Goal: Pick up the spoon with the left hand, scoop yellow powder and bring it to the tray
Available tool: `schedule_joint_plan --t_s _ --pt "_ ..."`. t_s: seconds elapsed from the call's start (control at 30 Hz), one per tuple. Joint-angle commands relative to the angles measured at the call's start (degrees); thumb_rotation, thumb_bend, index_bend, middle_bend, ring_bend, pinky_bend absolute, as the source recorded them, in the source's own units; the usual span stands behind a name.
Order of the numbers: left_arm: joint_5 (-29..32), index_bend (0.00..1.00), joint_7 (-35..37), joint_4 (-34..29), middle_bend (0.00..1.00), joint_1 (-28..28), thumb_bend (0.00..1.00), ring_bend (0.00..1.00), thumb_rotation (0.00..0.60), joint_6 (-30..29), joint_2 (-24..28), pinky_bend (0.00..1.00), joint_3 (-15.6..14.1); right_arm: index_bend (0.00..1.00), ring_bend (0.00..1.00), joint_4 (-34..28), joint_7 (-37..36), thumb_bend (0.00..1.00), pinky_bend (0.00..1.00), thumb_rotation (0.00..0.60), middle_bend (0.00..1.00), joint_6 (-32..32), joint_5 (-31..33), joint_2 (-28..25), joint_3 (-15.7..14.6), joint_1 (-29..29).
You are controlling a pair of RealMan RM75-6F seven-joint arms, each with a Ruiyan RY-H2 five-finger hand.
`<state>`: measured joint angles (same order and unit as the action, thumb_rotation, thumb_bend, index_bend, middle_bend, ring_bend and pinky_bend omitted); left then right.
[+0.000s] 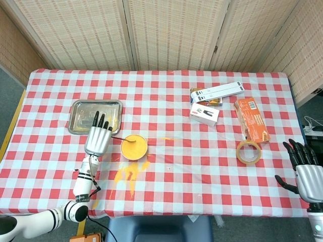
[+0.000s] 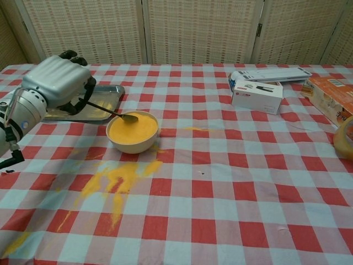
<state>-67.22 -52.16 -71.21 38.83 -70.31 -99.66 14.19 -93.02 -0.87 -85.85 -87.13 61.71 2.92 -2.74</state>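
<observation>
My left hand grips the dark handle of a spoon. The spoon's bowl is inside a white bowl filled with yellow powder. A metal tray lies just beyond and left of the bowl, partly hidden by my left hand in both views. My right hand hovers by the table's near right corner, fingers spread, holding nothing; the chest view does not show it.
Spilled yellow powder streaks the checkered cloth in front of the bowl. At the right are a tape roll, an orange box, and white boxes.
</observation>
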Motion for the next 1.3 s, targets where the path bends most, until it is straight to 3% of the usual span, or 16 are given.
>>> schedule_joint_plan --t_s 0.03,0.3,0.53,1.07,1.3 --pt "-0.4 0.9 -1.1 -5.0 0.36 -1.4 0.77 0.1 0.6 -1.1 2.2 0.0 -1.9 0.0 0.0 -0.1 0.0 0.14 0.0 0.6 0.0 -0.2 -0.4 0.0 -0.2 0.1" --pt "-0.5 0.9 -3.2 -12.2 0.36 -2.6 0.77 0.1 0.6 -2.4 4.3 0.0 -4.0 0.0 0.0 -0.3 -1.2 0.14 0.0 0.6 0.0 -1.1 -1.9 -0.5 -0.7 0.4" --pt "0.8 0.9 -5.0 -14.7 0.36 -2.6 0.77 0.1 0.6 -2.5 4.6 0.0 -4.4 0.0 0.0 -0.2 -2.3 0.14 0.0 0.6 0.0 -1.9 -2.9 -1.0 -1.1 0.8" --pt "8.1 0.9 -4.5 -8.4 0.36 0.0 0.78 0.1 0.6 1.0 3.6 0.0 -1.3 0.0 0.0 -0.1 -1.6 0.14 0.0 0.6 0.0 -1.7 -2.1 -0.6 -0.7 0.7" --pt "8.0 0.9 -3.9 -3.7 0.37 1.4 0.79 0.1 0.6 -1.3 1.4 0.0 0.1 0.0 0.0 -0.2 -1.5 0.14 0.0 0.6 0.0 -2.0 -2.4 -0.6 -0.7 0.7"
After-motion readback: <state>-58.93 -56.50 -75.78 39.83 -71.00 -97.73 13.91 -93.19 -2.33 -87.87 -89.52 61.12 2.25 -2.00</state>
